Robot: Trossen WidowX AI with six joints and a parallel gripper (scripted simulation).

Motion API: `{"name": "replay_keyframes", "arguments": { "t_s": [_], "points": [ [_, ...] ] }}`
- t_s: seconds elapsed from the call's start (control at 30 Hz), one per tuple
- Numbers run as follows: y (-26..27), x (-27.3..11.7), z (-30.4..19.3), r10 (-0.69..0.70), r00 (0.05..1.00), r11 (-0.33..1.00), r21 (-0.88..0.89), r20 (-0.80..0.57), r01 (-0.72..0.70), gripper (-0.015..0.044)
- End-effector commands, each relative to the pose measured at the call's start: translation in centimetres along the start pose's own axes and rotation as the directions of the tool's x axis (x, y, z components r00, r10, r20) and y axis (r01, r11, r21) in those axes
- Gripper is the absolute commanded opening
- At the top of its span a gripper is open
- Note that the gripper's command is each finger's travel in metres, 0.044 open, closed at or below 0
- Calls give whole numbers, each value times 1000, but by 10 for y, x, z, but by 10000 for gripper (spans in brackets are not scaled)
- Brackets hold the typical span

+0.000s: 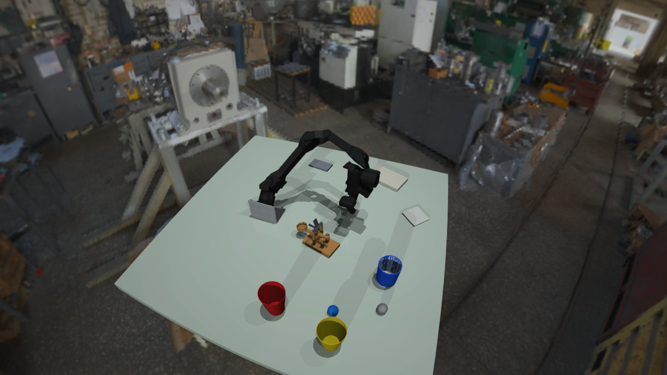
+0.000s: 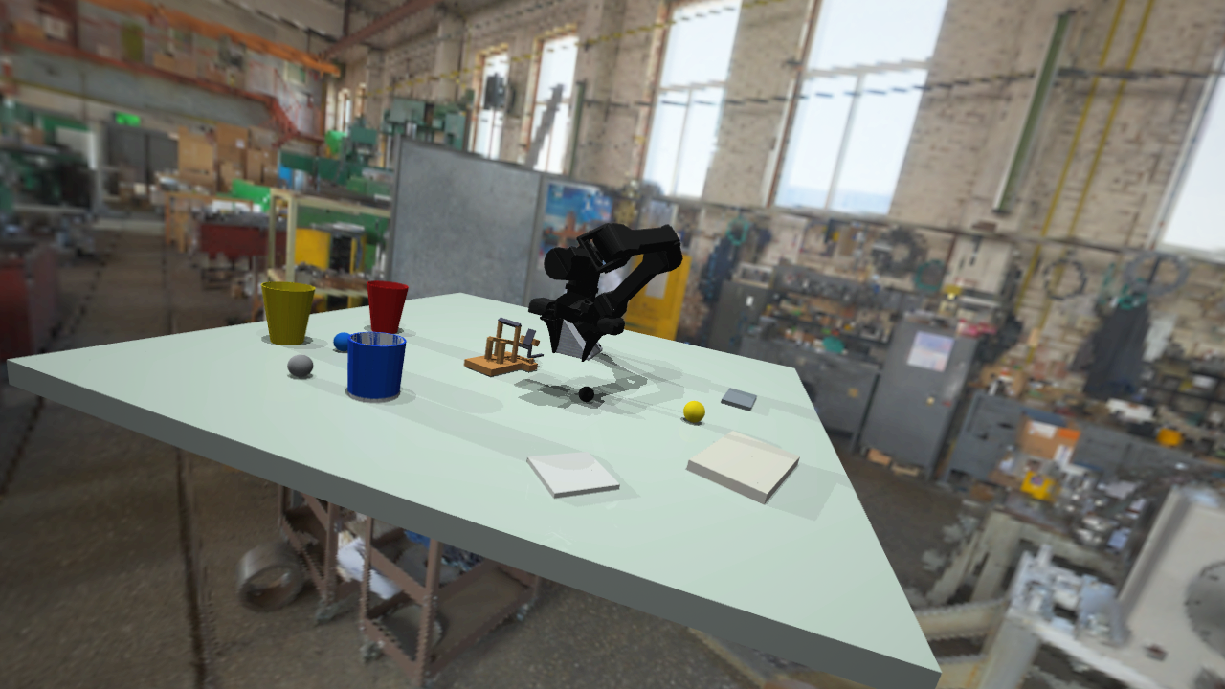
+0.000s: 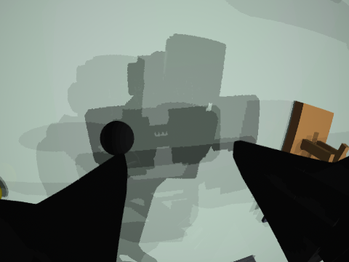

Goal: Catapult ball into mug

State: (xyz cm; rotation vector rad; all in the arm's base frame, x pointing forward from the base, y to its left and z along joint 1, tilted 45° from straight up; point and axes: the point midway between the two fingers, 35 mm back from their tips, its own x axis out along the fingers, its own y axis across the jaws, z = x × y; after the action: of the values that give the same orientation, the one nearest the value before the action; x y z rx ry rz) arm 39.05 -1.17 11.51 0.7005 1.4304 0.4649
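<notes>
My gripper (image 2: 570,354) (image 3: 181,155) is open and empty, above the table beside the catapult. A small black ball (image 2: 586,393) (image 3: 117,137) lies on the table just beyond the left fingertip in the wrist view, outside the gap; the arm hides it in the top view. The wooden catapult (image 1: 321,246) (image 2: 499,366) (image 3: 315,121) stands upright, with no ball visible in its round cup (image 1: 301,226). The catapult is partly behind the right finger in the wrist view. The blue mug (image 1: 386,277) (image 2: 375,368) stands upright, away from the catapult's base end.
A red cup (image 1: 273,300) (image 2: 387,306), yellow cup (image 1: 331,338) (image 2: 287,315), blue ball (image 1: 332,310) and grey ball (image 1: 382,309) (image 2: 300,366) stand beyond the catapult. A yellow ball (image 2: 694,411) lies near a cream slab (image 1: 391,179) (image 2: 743,464). A white tile (image 1: 415,215) (image 2: 571,474) lies nearby.
</notes>
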Motion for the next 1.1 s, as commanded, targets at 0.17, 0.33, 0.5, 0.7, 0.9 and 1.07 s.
{"name": "replay_keyframes", "arguments": {
  "t_s": [0.17,0.33,0.5,0.7,0.9,1.07],
  "points": [
    [48,21,-11,32,999,998,-62,-20,-33,300],
    [48,36,-10,32,999,997,-63,-20,-34,300],
    [48,38,-10,32,999,997,-63,-19,-33,300],
    [49,47,-10,32,999,997,-63,-19,-33,300],
    [49,57,-10,32,999,997,-63,-19,-33,300],
    [50,65,-11,33,999,997,-63,-19,-34,300]
  ]
}}
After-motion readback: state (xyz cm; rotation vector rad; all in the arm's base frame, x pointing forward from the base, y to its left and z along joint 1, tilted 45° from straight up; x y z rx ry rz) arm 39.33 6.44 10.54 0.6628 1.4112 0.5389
